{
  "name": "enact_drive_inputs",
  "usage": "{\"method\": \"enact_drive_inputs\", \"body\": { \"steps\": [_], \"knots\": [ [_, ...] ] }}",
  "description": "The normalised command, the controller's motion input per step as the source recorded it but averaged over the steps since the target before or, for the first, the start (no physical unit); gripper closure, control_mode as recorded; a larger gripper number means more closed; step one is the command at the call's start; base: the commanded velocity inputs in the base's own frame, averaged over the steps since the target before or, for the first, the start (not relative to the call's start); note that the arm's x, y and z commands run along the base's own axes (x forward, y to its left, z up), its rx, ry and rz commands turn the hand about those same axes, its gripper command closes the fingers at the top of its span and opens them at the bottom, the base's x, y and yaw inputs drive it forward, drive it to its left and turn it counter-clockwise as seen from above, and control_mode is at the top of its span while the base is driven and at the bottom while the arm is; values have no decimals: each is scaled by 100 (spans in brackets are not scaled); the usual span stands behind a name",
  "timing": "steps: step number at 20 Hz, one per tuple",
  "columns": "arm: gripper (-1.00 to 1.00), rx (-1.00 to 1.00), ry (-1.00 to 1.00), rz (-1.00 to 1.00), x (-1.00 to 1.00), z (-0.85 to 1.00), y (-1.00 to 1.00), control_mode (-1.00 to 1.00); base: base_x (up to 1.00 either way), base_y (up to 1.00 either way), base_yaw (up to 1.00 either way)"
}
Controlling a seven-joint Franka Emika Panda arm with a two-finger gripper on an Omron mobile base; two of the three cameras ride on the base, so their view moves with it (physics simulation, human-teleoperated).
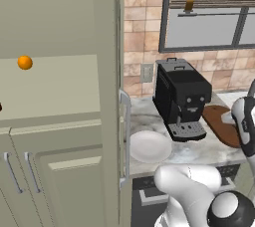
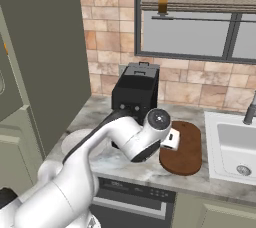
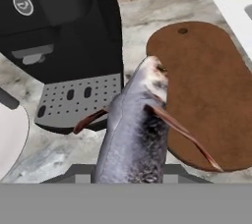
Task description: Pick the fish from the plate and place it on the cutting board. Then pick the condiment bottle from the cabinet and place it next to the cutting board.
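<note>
In the hand view my gripper (image 3: 129, 169) is shut on the grey fish (image 3: 133, 129), which hangs above the counter with its head over the left rim of the brown cutting board (image 3: 211, 95). From the right base the hand (image 2: 172, 140) hovers at the cutting board's (image 2: 187, 152) left edge. The white plate (image 1: 149, 146) lies bare left of the coffee machine. The sage-green cabinet (image 1: 60, 86) stands open at the left. A dark-red sliver at its shelf's left edge is the condiment bottle (image 1: 0, 107), mostly cut off by the frame.
The black coffee machine (image 1: 182, 96) stands between plate and board, close to my hand. An orange ball (image 1: 25, 62) sits on the cabinet shelf. The open cabinet door with its silver handle (image 1: 125, 136) juts toward me. A white sink (image 2: 235, 147) lies right of the board.
</note>
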Motion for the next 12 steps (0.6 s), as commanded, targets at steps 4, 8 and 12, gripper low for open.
{"method": "enact_drive_inputs", "body": {
  "steps": [4,8,12],
  "knots": [
    [100,0,0,0,15,-5,-39,-100,0,0,0],
    [100,0,0,0,14,-12,-35,-100,0,0,0],
    [100,0,0,0,12,-26,-31,-100,0,0,0]
  ]
}}
